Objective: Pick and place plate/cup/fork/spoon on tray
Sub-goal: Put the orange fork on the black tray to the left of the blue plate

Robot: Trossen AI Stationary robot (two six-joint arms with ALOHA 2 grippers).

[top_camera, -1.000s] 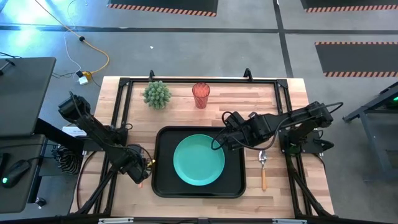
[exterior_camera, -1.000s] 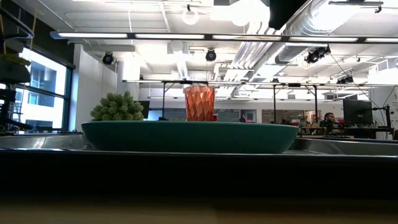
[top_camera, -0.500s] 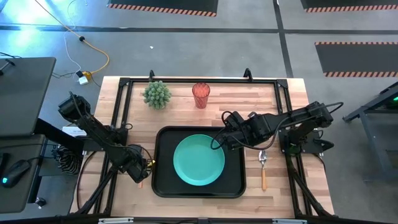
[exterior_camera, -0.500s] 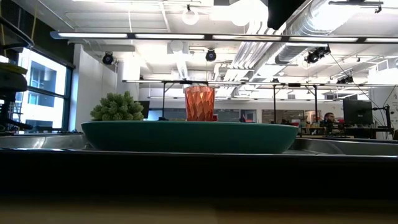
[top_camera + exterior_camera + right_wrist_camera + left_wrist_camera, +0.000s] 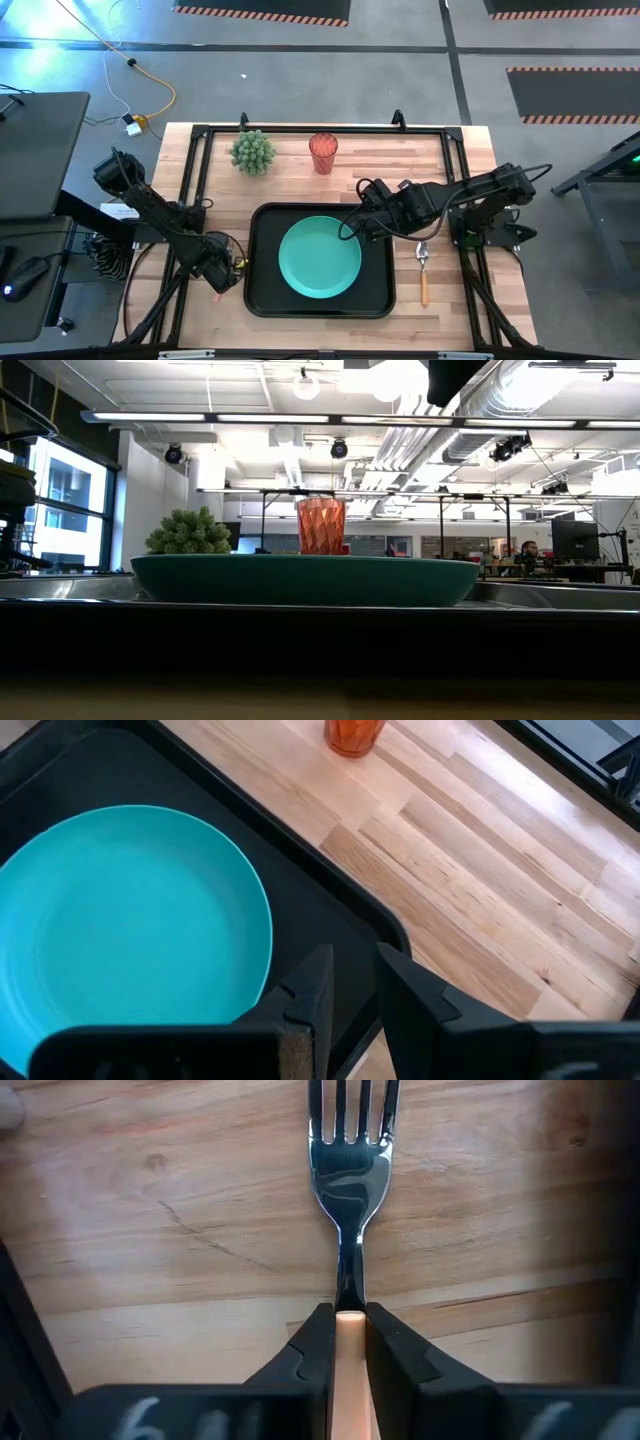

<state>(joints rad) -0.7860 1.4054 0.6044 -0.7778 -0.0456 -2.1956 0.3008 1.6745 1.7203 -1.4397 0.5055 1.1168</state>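
The teal plate [image 5: 320,257] lies flat on the black tray [image 5: 265,215] in the middle of the table. The red-orange cup [image 5: 322,152] stands on the table behind the tray. The spoon [image 5: 422,270] lies on the wood to the right of the tray. My left gripper [image 5: 224,277] is at the tray's left, shut on the fork [image 5: 350,1170], whose tines point away from the wrist. My right gripper [image 5: 349,233] hovers over the tray's far right part, beside the plate's rim, empty, with a narrow gap between its fingers [image 5: 312,990]. My left gripper pinches the fork's orange handle [image 5: 350,1342] between its two fingers, at the handle's end next to the metal neck. The fingers come from above, one on each side of the handle. The tines reach out over the wood; whether they touch it I cannot tell.
A spiky green potted plant [image 5: 251,152] stands at the far left, beside the cup. Black frame rails [image 5: 200,160] run along the table's left, far and right sides. Bare wood shows to the right of the tray around the spoon.
My left gripper has shifted a little toward the table's near left with the fork; the handle's free end now shows a bit farther left. My right gripper has kept still.
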